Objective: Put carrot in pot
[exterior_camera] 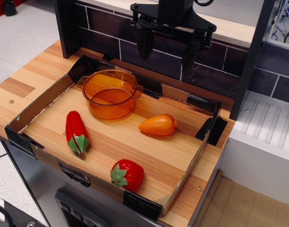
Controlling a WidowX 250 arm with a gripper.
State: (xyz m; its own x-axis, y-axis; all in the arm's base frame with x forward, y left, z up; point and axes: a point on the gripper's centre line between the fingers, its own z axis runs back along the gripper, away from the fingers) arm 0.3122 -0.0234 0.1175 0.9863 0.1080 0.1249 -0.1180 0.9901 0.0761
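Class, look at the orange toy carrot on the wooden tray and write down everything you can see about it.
The carrot is a small, smooth, glossy orange toy that looks like plastic: a stubby cone with no green top. It lies on its side on the wooden tray, its narrow end pointing left toward the red pepper and its wider end to the right. It sits just right of the pot, apart from it. Only the tray touches it; the claw hangs open well above and behind.

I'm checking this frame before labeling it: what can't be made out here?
- Gripper: jaws open, but the arm above is cut off by the top edge.
- Pot: far handle hidden behind its own rim.
- Carrot, pepper, strawberry: undersides hidden against the tray.
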